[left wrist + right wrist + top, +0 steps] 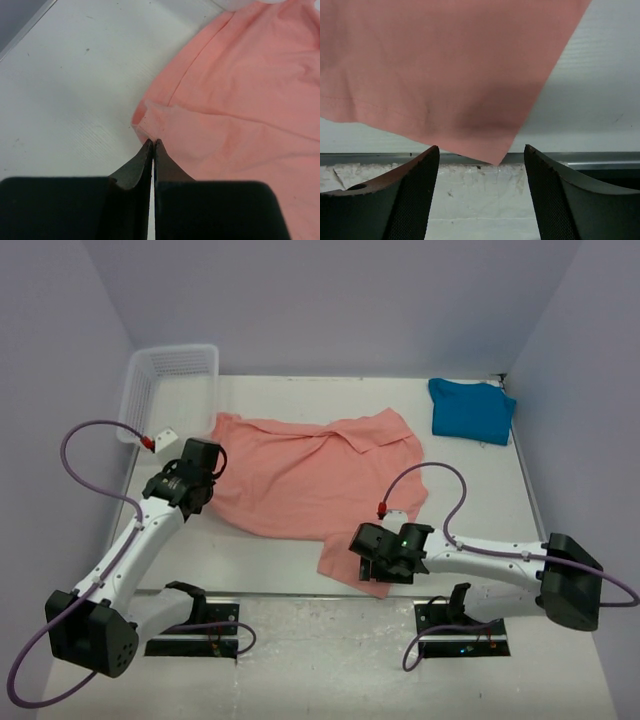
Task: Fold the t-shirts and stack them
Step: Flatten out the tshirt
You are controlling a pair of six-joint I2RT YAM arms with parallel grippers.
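Desk (pixel 480 500): white, carries both shirts and the basket
Pink shirt (pixel 300 480): spread flat mid-desk, collar toward the right side, long axis slanting from far left to near right, one hem corner reaching the near edge
Basket (pixel 135 400): white mesh, far left corner, just beside the pink shirt's far left edge
Blue shirt (pixel 470 410): a compact bundle at the far right corner, well apart from the pink shirt
Left pincer (pixel 152 142): fingers pressed together, pinching the puckered left edge of the pink shirt
Right pincer (pixel 481 148): spread wide, holding nothing, the near hem corner between its fingers
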